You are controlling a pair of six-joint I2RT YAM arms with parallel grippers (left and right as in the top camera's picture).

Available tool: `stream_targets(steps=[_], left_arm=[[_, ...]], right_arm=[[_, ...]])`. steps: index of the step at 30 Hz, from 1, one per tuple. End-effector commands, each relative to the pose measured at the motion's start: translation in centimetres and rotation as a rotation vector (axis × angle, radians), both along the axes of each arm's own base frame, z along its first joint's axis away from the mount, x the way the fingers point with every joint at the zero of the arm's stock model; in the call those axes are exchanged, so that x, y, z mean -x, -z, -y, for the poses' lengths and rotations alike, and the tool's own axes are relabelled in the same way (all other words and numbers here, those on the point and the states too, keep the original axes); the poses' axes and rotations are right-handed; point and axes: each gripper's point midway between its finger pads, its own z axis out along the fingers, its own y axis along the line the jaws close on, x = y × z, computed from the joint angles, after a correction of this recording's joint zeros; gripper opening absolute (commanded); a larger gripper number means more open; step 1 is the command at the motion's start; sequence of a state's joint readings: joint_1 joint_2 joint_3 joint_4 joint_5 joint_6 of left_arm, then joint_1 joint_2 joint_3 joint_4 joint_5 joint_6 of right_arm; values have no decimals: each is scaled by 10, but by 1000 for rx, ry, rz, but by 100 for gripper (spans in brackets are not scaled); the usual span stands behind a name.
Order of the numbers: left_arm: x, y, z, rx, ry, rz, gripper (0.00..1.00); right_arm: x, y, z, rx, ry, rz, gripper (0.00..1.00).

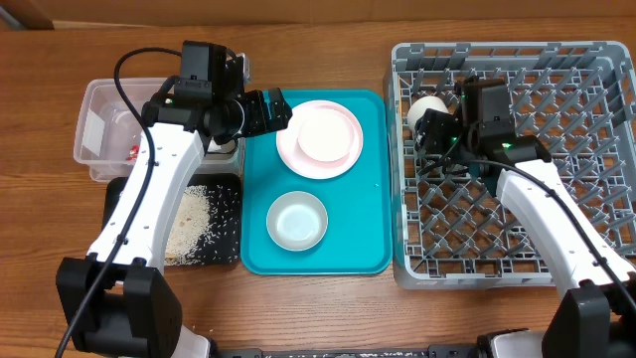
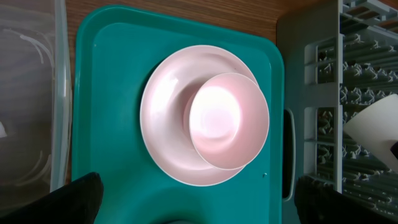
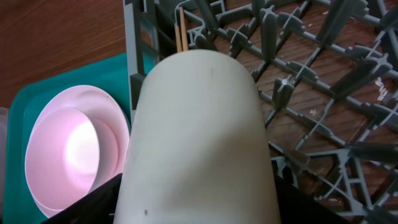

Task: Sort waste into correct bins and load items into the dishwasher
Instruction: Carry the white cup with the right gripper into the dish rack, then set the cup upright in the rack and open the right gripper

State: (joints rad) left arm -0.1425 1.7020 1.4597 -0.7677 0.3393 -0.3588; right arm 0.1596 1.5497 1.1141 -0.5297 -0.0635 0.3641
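Observation:
My left gripper is open and empty above the far left of the teal tray, just left of the pale pink plate. In the left wrist view the plate carries a smaller pink dish, and my open fingers frame the tray below it. The white bowl sits on the tray's near half. My right gripper is partly open around the white cup, which lies on its side at the far left of the grey dish rack. I cannot make out the tissue.
The clear tub at far left holds the red wrapper. The black tray in front of it holds the rice scraps. The teal tray lies between the bins and the rack.

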Motion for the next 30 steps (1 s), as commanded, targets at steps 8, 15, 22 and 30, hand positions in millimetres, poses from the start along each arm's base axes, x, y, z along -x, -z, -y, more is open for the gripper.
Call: stream_targets(steps=[8,15,22,30], left_arm=[[-4,-9,0,-14,11,34,100],[-4,-9,0,-14,11,34,100],[-4,-9,0,-14,11,34,100],[-4,-9,0,-14,11,34,100]], right_arm=[[-4,-4,2,16,5,16,76],[-3,-19,2,27,-11,14,75],[8,-63,-31,-80,-208,79,73],[1,-87,-53,-170,-304,178,4]])
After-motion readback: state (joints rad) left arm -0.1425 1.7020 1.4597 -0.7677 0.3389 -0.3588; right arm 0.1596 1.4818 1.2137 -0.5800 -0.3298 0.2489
